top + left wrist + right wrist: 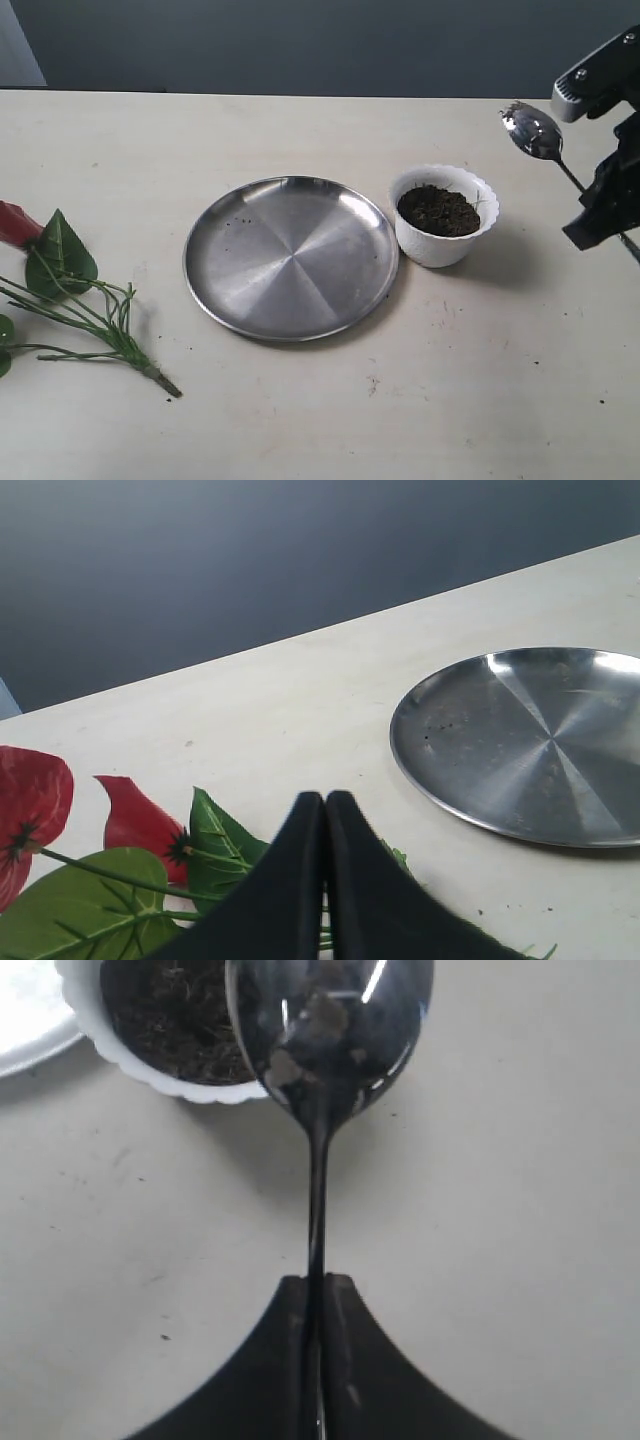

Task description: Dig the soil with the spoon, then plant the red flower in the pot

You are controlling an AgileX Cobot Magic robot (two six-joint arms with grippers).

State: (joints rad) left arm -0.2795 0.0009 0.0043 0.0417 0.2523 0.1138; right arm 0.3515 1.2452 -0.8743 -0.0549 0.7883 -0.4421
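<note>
The white scalloped pot (430,248) stands right of centre, filled with dark soil (438,210). To its right, above the table, my right gripper (597,203) is shut on the handle of the silver spoon (535,132). The right wrist view shows the gripper (316,1280) clamped on the slim handle, with the spoon bowl (325,1030) next to the pot rim (150,1072) and soil (170,1020). The red flower (70,300) lies flat at the table's left edge. My left gripper (325,798) is shut just above its leaves and a red bloom (135,815), holding nothing that I can see.
A wide round steel plate (290,257) lies in the middle of the table, just left of the pot; it also shows in the left wrist view, the plate (530,750) lying beyond the flower. A dark wall runs behind the table's far edge.
</note>
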